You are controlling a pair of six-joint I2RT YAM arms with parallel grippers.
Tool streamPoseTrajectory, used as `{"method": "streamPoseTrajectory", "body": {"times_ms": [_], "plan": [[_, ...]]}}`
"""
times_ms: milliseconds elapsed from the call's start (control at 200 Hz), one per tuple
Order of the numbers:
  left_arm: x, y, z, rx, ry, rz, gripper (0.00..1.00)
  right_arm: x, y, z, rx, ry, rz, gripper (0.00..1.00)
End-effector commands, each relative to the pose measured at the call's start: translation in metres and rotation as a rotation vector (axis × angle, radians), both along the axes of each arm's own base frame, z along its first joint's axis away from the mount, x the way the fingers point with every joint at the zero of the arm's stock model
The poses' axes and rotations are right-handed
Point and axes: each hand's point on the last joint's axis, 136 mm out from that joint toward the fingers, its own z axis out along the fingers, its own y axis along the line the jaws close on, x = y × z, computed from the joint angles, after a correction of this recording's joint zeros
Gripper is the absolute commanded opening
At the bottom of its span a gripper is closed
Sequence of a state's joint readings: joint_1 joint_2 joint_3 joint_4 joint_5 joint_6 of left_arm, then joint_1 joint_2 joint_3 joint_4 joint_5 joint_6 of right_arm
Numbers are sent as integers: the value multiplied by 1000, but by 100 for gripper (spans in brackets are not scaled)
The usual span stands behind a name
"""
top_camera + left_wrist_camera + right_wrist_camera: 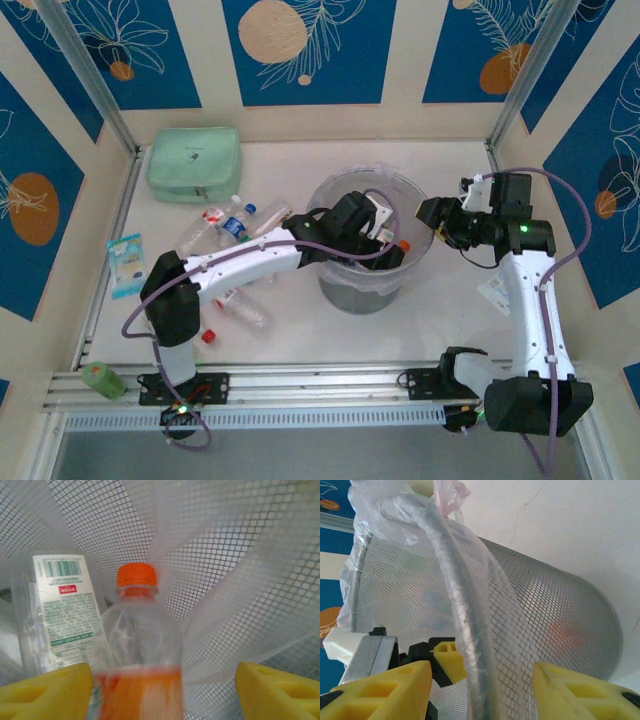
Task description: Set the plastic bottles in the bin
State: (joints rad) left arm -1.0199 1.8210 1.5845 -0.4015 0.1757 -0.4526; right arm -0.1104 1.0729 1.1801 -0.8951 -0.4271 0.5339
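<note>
The bin point(345, 190), a round grey mesh bucket lined with a clear bag, stands mid-table. My left gripper point(384, 236) reaches down into it. In the left wrist view my left gripper point(162, 682) is open, and a blurred bottle with an orange cap point(136, 630) lies loose between the yellow fingers. Beside it in the bin rests a bottle with a white label point(60, 605). My right gripper point(432, 215) is open and straddles the bin's right rim point(465, 630), with a gap on each side. Several plastic bottles point(238, 222) lie on the table left of the bin, and one more point(245, 308) lies by the left arm.
A mint-green pouch point(194, 163) sits at the back left. A light-blue packet point(126, 262) lies near the left wall and a stubby green cylinder point(103, 380) near the front rail. A bottle's red cap point(208, 337) shows by the left arm's base.
</note>
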Motion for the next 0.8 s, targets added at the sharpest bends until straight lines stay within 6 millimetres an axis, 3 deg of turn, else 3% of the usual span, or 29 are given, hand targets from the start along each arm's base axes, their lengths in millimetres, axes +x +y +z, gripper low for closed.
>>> {"method": "streamPoseTrajectory", "body": {"times_ms": [0, 245, 330, 575, 795], "plan": [[-8, 1, 27, -42, -45, -27, 77, -12, 3, 7, -1, -10, 10, 56], [-10, 11, 42, -58, -87, -23, 81, -20, 2, 12, -11, -20, 1, 58], [-1, 19, 48, -27, -135, -15, 82, -21, 0, 7, -18, -11, -5, 60], [16, 38, 97, -29, -248, 4, 85, -21, 0, 9, -1, -17, -4, 64], [22, 66, 135, -39, -328, 41, 96, -20, -1, 16, 3, -36, 3, 78]]}}
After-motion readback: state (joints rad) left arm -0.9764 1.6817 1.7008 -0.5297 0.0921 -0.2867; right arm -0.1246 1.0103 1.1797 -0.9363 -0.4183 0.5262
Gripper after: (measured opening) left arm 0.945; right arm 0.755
